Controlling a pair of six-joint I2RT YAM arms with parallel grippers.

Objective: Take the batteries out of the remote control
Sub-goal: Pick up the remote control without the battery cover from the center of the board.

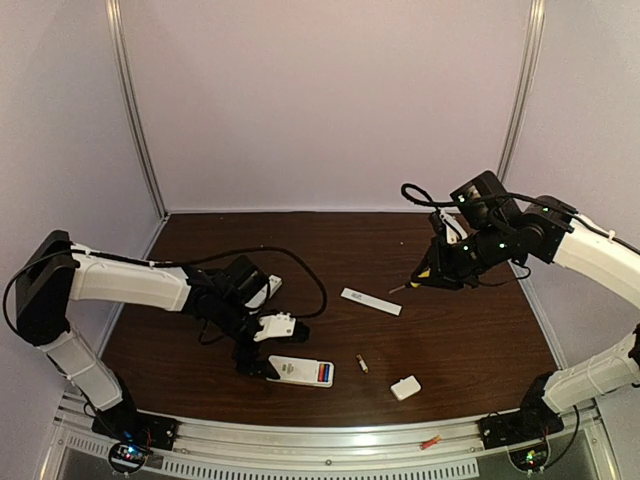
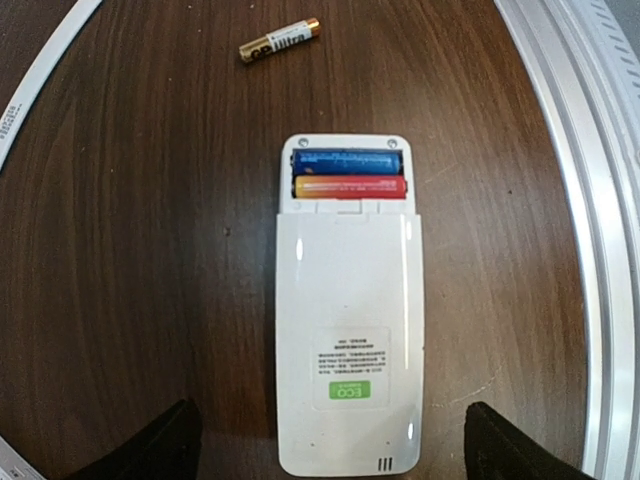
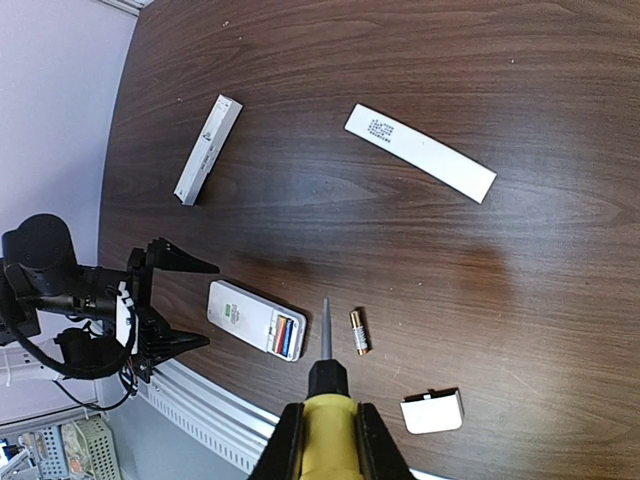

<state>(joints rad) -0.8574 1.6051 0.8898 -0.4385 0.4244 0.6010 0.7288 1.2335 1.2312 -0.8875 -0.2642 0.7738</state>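
The white remote control (image 2: pixel 348 340) lies back up on the brown table, its battery bay open. A blue battery (image 2: pixel 346 162) and a red battery (image 2: pixel 350 187) sit side by side in the bay. A loose gold-and-black battery (image 2: pixel 279 40) lies right of it in the top view (image 1: pixel 362 363). My left gripper (image 1: pixel 272 350) is open, its fingertips (image 2: pixel 150 450) wide on either side of the remote's closed end, not touching it. My right gripper (image 3: pixel 328 445) is shut on the yellow-handled screwdriver (image 3: pixel 326 400), raised at the right (image 1: pixel 430 275).
The small white cover (image 1: pixel 405 387) lies right of the loose battery. A long white strip (image 1: pixel 371 301) lies mid-table. A white bar (image 3: pixel 208 150) lies near the left arm. The metal rail (image 2: pixel 590 200) runs along the near table edge, close to the remote.
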